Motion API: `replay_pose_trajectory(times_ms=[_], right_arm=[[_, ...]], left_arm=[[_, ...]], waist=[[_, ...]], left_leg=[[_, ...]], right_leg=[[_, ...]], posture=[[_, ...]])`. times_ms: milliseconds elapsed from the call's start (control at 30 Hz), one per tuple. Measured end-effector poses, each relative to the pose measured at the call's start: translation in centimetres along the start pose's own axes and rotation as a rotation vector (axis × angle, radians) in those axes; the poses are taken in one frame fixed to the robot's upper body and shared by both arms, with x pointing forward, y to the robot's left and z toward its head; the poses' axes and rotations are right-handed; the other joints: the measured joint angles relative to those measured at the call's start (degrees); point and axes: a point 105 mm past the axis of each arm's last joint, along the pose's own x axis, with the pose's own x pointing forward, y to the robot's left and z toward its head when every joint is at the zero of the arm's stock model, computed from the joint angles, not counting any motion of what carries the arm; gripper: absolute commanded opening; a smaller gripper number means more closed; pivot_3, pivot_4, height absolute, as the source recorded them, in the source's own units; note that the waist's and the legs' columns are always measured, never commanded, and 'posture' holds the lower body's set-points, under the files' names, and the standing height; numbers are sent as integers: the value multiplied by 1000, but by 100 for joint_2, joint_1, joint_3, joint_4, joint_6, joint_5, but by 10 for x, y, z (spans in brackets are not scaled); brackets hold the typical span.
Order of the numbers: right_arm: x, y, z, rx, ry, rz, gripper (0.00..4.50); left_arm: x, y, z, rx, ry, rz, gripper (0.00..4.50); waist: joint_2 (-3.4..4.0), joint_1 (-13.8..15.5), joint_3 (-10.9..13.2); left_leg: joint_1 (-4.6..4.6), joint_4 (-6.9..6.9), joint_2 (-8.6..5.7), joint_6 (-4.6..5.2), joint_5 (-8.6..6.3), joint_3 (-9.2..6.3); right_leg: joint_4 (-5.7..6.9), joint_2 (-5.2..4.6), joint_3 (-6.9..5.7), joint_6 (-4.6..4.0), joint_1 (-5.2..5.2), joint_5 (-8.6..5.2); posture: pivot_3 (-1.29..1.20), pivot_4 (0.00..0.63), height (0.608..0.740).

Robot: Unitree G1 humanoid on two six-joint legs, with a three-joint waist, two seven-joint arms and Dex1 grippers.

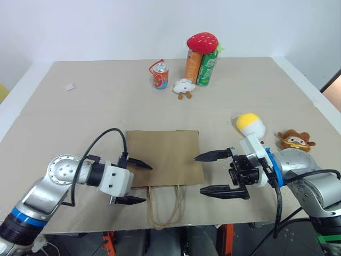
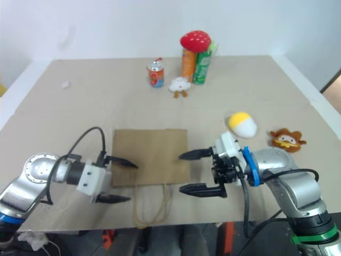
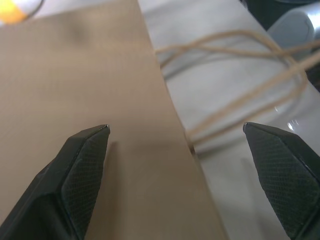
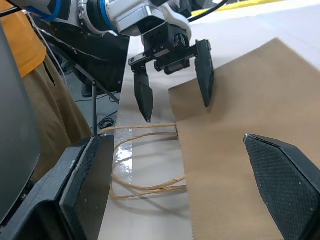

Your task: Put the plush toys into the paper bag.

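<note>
The brown paper bag (image 1: pixel 165 157) lies flat on the table near the front edge, its cord handles (image 1: pixel 165 205) trailing toward me. My left gripper (image 1: pixel 148 184) hovers open at the bag's left front corner, pointing right, one finger (image 3: pixel 85 160) over the paper and the other over the bare table beside the handles (image 3: pixel 240 55). At the bag's right edge my right gripper (image 1: pixel 198 174) points left, open and empty. In the right wrist view it faces the left gripper (image 4: pixel 175 85) across the bag (image 4: pixel 240 100). The yellow-and-white egg plush toy (image 1: pixel 250 125) and the brown monkey plush toy (image 1: pixel 295 140) lie right of the bag.
At the table's back stand a red can (image 1: pixel 160 76), a small white soft toy (image 1: pixel 184 87), and two tall tubes (image 1: pixel 201 66) with a red mushroom-like cap (image 1: pixel 202 40) on them. The front table edge (image 1: pixel 160 230) runs just below the handles.
</note>
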Motion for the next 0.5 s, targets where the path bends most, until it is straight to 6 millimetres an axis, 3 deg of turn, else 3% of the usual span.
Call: replay_pose_trajectory(times_ms=[467,500], right_arm=[[1,-1,-2,3,12,-41,4500],[1,-1,-2,2,13,-46,4500]], left_arm=[[27,7,7,41,-87,-46,4417],[27,7,8,52,-89,-51,4188]], waist=[[0,9,0],[0,8,0]], left_leg=[[1,22,53,1,1,15],[2,24,55,1,1,17]], right_leg=[[-10,42,1,-9,1,37],[-10,42,1,-17,1,37]], posture=[[0,150,740],[0,150,740]])
